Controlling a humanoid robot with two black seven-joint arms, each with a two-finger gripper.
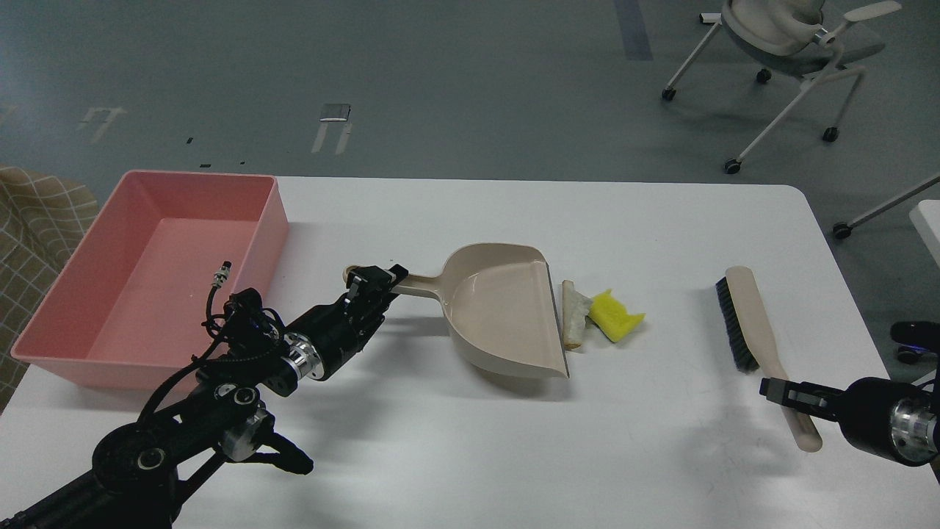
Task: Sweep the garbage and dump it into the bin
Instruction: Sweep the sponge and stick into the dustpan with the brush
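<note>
Left gripper at frame centre-left, closed around dustpan handle. Right gripper lower right at brush handle; closed around it. Bread slice and yellow sponge chunk touching, just right of the dustpan mouth. Pink bin left on white surface.

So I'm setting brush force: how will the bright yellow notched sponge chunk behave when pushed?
The bright yellow notched sponge chunk looks light and soft, so it should probably slide easily. Its irregular shape may make it tumble rather than roll.
</note>
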